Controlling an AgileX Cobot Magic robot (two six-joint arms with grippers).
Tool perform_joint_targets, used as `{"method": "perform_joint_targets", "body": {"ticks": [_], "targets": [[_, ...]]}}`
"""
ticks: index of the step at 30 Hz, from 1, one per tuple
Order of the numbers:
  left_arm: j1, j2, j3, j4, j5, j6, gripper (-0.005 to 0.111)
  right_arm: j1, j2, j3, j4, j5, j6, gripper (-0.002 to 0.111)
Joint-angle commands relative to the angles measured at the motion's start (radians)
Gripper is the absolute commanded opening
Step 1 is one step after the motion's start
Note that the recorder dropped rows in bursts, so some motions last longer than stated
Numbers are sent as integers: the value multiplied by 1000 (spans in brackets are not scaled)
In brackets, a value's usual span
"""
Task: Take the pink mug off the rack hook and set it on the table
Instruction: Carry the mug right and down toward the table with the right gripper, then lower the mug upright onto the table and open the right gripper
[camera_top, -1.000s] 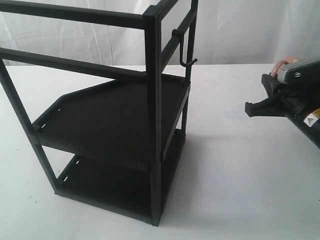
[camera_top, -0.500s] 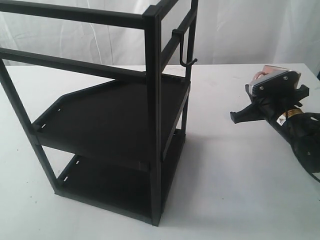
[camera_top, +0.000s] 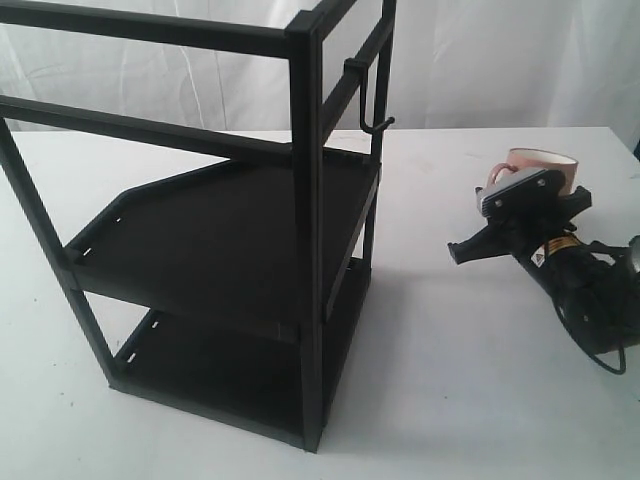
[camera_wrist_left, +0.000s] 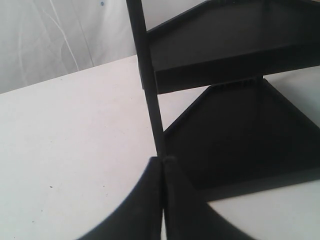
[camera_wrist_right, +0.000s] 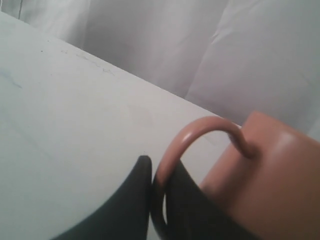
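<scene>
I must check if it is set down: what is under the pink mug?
The white table lies below the mug. The right gripper, shut on the handle, covers the mug's base in the exterior view, so contact with the table cannot be seen.

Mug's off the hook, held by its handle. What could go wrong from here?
1. The right tool pinches only the thin handle loop of the pink mug, so the body could swing or slip.
2. The tool hides the mug's base in the exterior view; whether it rests on the table is unclear, so opening now might drop or tip it.
</scene>
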Motion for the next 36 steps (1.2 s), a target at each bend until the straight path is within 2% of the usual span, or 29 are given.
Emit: {"method": "perform_joint_targets", "body": {"ticks": [1, 6, 24, 27, 33, 36], "targets": [[1, -5, 4, -9, -4, 0, 0, -8, 52, -11, -4, -48, -36, 0], [1, -5, 4, -9, -4, 0, 0, -6, 109, -31, -5, -48, -126, 0], [1, -5, 4, -9, -4, 0, 0, -6, 161, -65, -9, -48, -124, 0], [1, -5, 4, -9, -4, 0, 0, -6, 161, -65, -14, -48, -109, 9], [1, -5, 4, -9, -4, 0, 0, -6, 161, -65, -17, -48, -109, 43], [1, -5, 4, -9, -4, 0, 0, -6, 161, -61, -17, -48, -109, 46]]}}
